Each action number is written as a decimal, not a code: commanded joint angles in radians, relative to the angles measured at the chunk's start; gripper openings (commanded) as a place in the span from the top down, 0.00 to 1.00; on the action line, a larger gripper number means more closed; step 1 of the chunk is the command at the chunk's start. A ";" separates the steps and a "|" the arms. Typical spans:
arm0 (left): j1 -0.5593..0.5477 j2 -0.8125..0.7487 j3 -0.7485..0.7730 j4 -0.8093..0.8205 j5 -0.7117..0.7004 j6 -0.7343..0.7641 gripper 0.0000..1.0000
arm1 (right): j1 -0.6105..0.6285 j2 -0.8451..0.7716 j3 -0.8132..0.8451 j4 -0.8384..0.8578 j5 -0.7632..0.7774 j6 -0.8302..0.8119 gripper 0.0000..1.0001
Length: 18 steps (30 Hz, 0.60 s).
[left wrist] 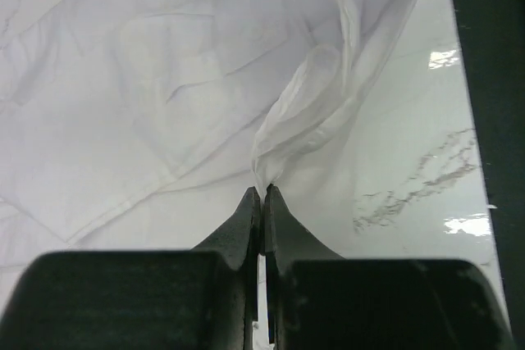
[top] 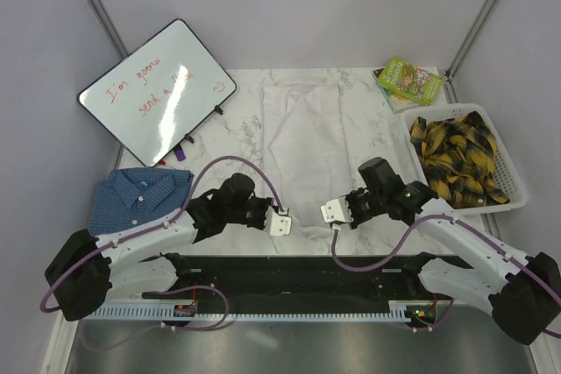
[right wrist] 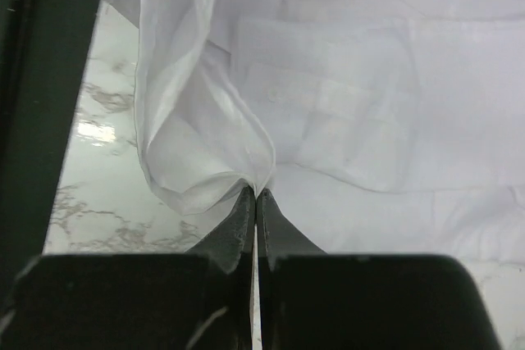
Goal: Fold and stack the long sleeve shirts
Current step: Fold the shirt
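Long sleeve shirts, quick rundown for you: your large plain white soft cloth shirt (top: 302, 142) lies lengthwise down the middle of the pale marble-look worktop (top: 368, 120), spread fairly flat, with its near end by your two hands. Your blue fine-check cloth shirt (top: 140, 192) sits folded at the left edge of the worktop, collar facing up, well apart from the white one. — benchrat

Yep, and look at your wrist cams. Your left hand (left wrist: 262, 194) is pressed together on a bunched bit of the white shirt's edge, and the cloth rises out of the fingertips in a twisted fold. Your right hand (right wrist: 254, 194) does the same on its side: tips tight together, pinching a thin loop of white cloth. From above, each hand sits at its own near corner of that shirt, and the two point toward each other. — seamgeek

Other stuff around you: a black-framed whiteboard (top: 158, 89) with red handwriting at the far left corner. A white plastic basket (top: 517, 190) holding yellow-and-black plaid cloth (top: 456, 159) sits at the right edge. Just behind the basket there's a small green printed book or box (top: 409, 79), can't tell which. Purple cables (top: 228, 161) loop from both of your arms near the hands. — benchrat
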State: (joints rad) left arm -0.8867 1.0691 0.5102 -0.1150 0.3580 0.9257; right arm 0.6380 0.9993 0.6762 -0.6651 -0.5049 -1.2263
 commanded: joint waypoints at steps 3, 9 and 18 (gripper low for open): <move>0.138 0.161 0.146 0.136 0.100 0.067 0.98 | -0.156 0.136 0.121 0.064 -0.061 -0.074 1.00; 0.271 0.324 0.298 0.205 0.153 0.131 0.98 | -0.274 0.366 0.305 0.150 -0.095 -0.119 1.00; 0.431 0.656 0.516 0.271 0.170 0.252 0.98 | -0.348 0.734 0.557 0.257 -0.100 -0.141 1.00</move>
State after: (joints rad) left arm -0.5018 1.6253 0.9344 0.0895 0.4923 1.0775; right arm 0.3065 1.6264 1.1461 -0.4755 -0.5636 -1.3441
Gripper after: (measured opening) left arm 0.034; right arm 0.010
